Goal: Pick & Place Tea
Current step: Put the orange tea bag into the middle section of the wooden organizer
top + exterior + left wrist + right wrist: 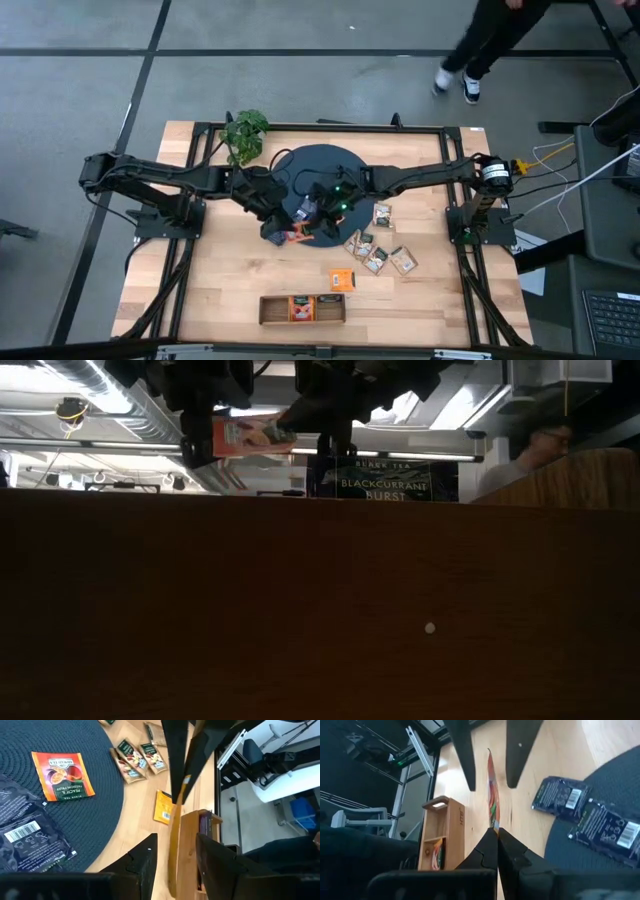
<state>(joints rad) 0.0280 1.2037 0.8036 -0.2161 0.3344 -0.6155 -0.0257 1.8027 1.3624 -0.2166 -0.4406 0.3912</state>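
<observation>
A red-orange tea sachet hangs edge-on in the air between my two grippers, over the near part of the dark round mat. My right gripper is shut on it. My left gripper is open, one finger on each side of the sachet with a gap on both sides. On the mat lie another red-orange sachet and two dark blue ones. Beige sachets and a yellow-orange one lie flat on the wood. My right gripper pinches the sachet's right-hand end between its two fingers. The fingers slant down from the table's right side. The sachet stands on edge, its printed face toward the table's near side, lifted clear of mat and table.
The tray near the front edge has red-orange sachets in its middle compartment. Several loose sachets lie right of the mat. A leafy plant stands at the far left. A person walks beyond the far edge.
</observation>
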